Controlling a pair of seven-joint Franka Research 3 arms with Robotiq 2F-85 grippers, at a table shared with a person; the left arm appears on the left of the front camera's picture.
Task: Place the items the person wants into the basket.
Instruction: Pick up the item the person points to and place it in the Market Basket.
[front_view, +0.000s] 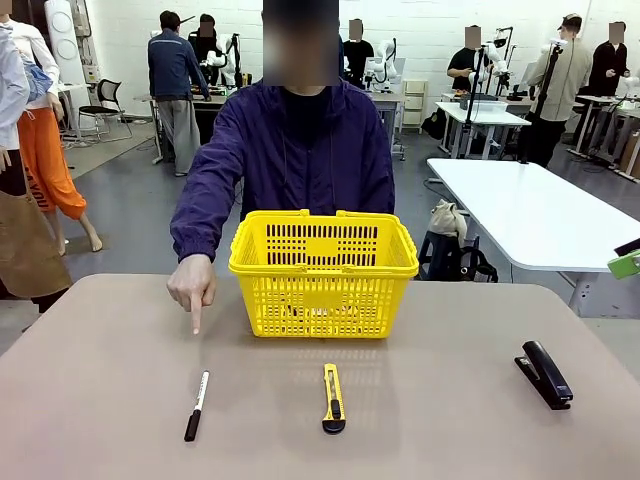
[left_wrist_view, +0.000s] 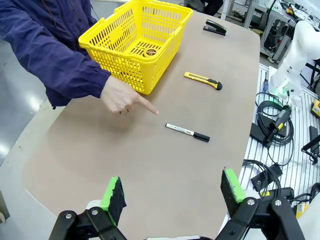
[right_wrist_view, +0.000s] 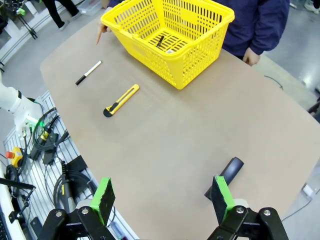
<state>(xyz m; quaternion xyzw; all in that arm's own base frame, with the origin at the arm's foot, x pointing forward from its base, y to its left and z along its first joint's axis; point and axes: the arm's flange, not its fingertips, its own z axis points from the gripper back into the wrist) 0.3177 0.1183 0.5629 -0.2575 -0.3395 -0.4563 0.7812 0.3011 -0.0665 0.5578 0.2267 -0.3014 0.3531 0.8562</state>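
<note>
Marker lies well ahead of left tool (jaws apart)

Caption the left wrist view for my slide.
Person's hand points at white black-capped marker near bright yellow plastic basket.

no legible text found. dark print along the barrel of the white marker, centre of the left wrist view: too small to read. round label on the tape measure inside the basket, upper left: blurred, unreadable.
</note>
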